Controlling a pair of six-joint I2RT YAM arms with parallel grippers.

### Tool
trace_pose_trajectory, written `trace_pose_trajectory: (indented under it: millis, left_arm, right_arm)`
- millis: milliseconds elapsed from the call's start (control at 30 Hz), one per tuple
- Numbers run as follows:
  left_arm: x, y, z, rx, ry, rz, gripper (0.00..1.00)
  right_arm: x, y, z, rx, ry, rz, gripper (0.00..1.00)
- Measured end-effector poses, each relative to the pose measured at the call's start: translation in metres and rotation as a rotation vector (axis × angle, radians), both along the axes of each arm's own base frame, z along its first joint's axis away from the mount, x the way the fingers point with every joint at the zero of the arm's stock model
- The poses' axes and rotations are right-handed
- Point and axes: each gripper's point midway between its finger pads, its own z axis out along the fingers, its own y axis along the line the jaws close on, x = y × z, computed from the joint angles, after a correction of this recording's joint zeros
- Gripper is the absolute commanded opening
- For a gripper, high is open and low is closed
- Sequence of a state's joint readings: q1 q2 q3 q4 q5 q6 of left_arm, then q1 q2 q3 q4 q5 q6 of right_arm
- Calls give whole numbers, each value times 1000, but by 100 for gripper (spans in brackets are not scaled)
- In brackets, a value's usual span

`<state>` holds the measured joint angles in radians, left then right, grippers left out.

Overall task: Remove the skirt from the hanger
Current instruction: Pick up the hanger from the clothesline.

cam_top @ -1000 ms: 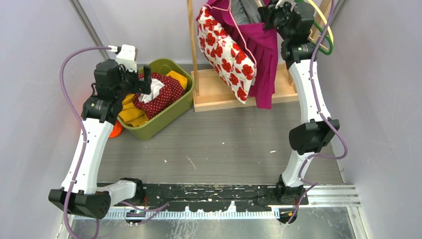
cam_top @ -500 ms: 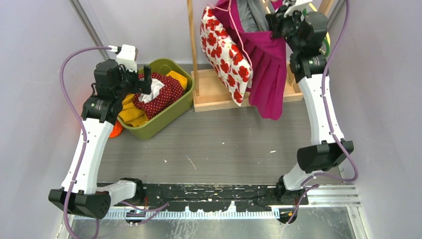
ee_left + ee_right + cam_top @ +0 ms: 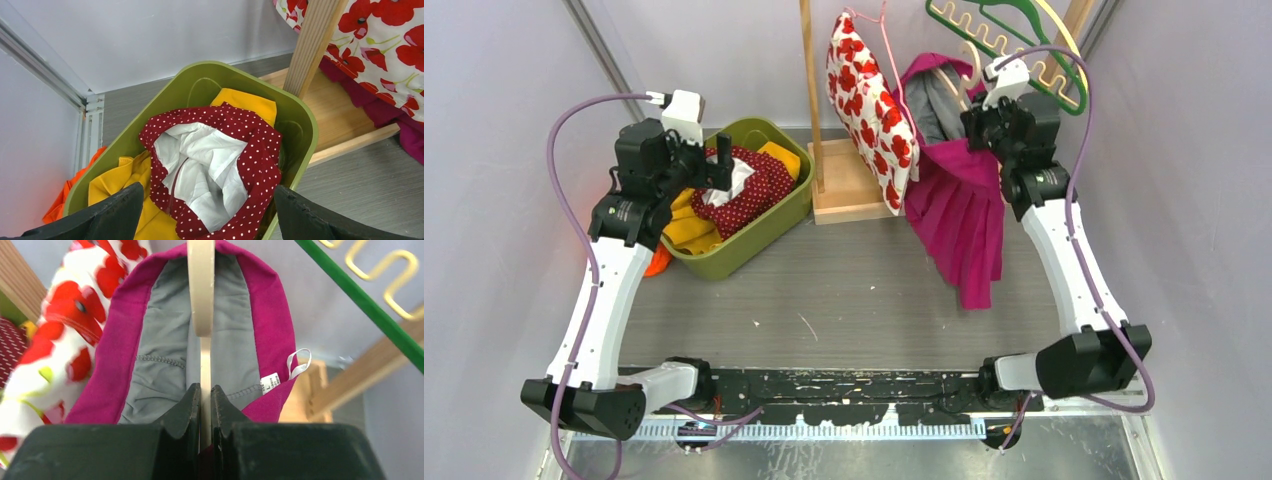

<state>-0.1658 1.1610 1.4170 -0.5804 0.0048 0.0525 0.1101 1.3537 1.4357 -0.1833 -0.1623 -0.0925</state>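
The magenta pleated skirt point(image 3: 964, 215) with grey lining point(image 3: 165, 340) hangs on a cream hanger point(image 3: 201, 290). My right gripper point(image 3: 986, 112) is shut on the hanger's flat neck point(image 3: 205, 390) and holds hanger and skirt in front of the rack, the hem trailing toward the table. The skirt's waistband wraps around the hanger in the right wrist view. My left gripper point(image 3: 722, 165) is open and empty, hovering over the green bin point(image 3: 300, 115), above a red polka-dot garment point(image 3: 260, 160).
A white skirt with red flowers point(image 3: 869, 95) hangs on a pink hanger from the wooden rack, by its post point(image 3: 809, 80) and base point(image 3: 849, 200). Green and gold hangers point(image 3: 1014, 30) are at the top right. The bin holds yellow and red polka-dot clothes point(image 3: 689, 225).
My right arm has pulled the hanger with the magenta skirt down and toward me, away from the rail. The skirt now hangs lower over the table. The left arm has not moved.
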Motion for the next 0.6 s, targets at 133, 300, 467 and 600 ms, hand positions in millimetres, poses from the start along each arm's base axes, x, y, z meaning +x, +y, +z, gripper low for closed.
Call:
trace_pose_trajectory:
  millis: [133,300,467,600]
  left_arm:
    - [0,-5,0,-5,2,-20,99]
    - [0,-15,-3,-16,13,-56,99]
    - [-3,-22,1,-40,8,-80,99]
    - [-9,-26,15,-64,-19,-102,99]
  right_arm:
    - [-28,-24,6,-69,1,-98,0]
    - [-91,-46,59,-80,-129,-179,0]
    - [-143,-44,122,-22,-254,-147,0]
    - [-170,-27,150,47,-315,-48,0]
